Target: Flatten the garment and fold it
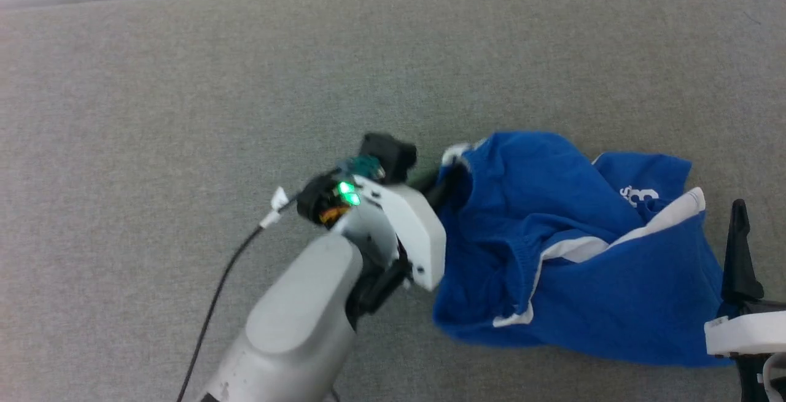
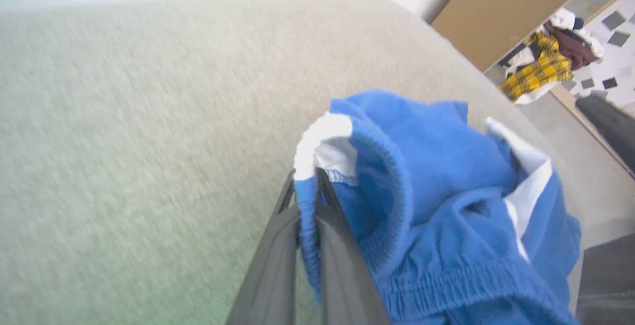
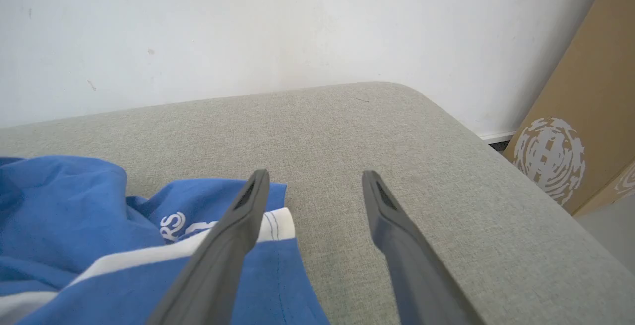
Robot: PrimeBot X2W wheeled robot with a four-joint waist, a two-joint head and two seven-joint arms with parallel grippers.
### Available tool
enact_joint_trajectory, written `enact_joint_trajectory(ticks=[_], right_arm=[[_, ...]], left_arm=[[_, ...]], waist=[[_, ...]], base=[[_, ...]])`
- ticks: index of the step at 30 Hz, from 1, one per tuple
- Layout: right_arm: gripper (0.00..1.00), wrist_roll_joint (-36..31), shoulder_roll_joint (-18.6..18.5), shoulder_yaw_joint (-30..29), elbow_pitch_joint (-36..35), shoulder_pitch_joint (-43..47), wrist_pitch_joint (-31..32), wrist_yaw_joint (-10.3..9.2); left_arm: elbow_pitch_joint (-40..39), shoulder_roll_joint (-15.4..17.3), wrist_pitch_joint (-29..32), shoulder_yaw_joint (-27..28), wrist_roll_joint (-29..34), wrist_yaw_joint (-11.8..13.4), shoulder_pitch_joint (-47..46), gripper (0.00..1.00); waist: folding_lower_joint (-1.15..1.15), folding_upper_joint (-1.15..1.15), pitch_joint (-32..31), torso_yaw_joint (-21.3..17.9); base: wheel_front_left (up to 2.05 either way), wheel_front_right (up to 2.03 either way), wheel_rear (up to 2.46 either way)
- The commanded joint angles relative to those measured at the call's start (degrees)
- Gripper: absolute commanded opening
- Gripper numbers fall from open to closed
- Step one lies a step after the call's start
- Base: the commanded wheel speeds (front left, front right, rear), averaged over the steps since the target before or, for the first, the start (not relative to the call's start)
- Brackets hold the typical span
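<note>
The garment, bright blue shorts with white side stripes and a white logo, lies crumpled on the grey padded table at the right. My left gripper reaches in from the left and is shut on the garment's left edge. In the left wrist view its fingers pinch a fold of the gathered waistband, just below a white stripe. My right gripper stands open over the garment's right edge, one finger above the white stripe and nothing between the fingers. One dark finger of it rises at the lower right of the head view.
The grey fabric table stretches left and back to a white wall. Its rounded right edge drops beside a cardboard box. A pile of clothes lies on the floor beyond. A black cable trails from my left arm.
</note>
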Motion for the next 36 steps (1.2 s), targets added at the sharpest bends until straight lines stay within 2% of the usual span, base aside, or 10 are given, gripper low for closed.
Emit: enact_joint_trajectory(ticks=[1,6,11,12,14,15,22,27,31,36], right_arm=[[1.0,0.0,0.0,-0.1,0.0,-0.6,-0.1,-0.05],[1.0,-0.2,0.0,-0.2,-0.5,-0.2,0.4,-0.05],[1.0,-0.4,0.0,0.2,-1.2,0.3,1.1,-0.05],[1.0,-0.5,0.0,0.2,-1.3,0.3,1.3,-0.05],[1.0,-0.7,0.0,0.4,-1.6,0.2,1.7,-0.05],[1.0,-0.8,0.0,0.4,-1.7,0.2,1.9,-0.05],[1.0,-1.6,0.0,0.7,-1.9,0.1,3.1,-0.05],[1.0,-1.9,0.0,0.3,-1.9,1.1,3.8,-0.05],[1.0,-1.7,0.0,0.4,-2.0,2.0,4.2,-0.05],[1.0,-1.1,0.0,1.1,-1.7,1.8,4.3,-0.05]], left_arm=[[-1.2,0.1,-1.7,1.0,-0.1,-0.1,-2.1,0.0],[-7.6,3.5,-9.8,7.1,0.3,1.4,-5.4,0.0],[-7.6,8.9,-10.8,12.3,-0.7,3.7,-2.5,0.0],[-6.7,9.9,-11.1,12.8,-0.9,3.6,-1.6,0.13],[-3.9,11.1,-11.8,14.0,-1.6,3.9,0.3,0.65],[-2.3,11.3,-12.2,14.5,-2.2,3.9,1.3,1.0],[3.8,8.1,-17.7,17.8,-6.4,4.6,4.3,1.0],[-2.6,7.3,-19.9,17.2,-5.7,5.6,6.1,1.0],[-11.1,7.4,-14.0,12.6,-4.2,5.7,8.4,1.0],[-15.0,6.7,-4.0,6.3,-2.2,8.2,10.8,1.0]], waist=[[0.0,0.0,-0.7,0.5],[0.0,0.0,-1.6,1.2],[0.0,0.0,-1.4,1.4],[0.0,0.0,-1.2,1.3],[0.0,0.0,-0.8,1.3],[0.0,0.0,-0.7,1.4],[0.0,0.0,-1.8,2.3],[0.0,0.0,-4.2,3.4],[0.0,0.0,-5.5,4.4],[0.0,0.0,-5.4,4.9]], base=[[0.0,0.0,0.0],[0.0,0.0,0.0],[0.0,0.0,0.0],[0.0,0.0,0.0],[0.0,0.0,0.0],[0.0,0.0,0.0],[0.0,0.0,0.0],[0.0,0.0,0.0],[0.0,0.0,0.0],[0.0,0.0,0.0]])
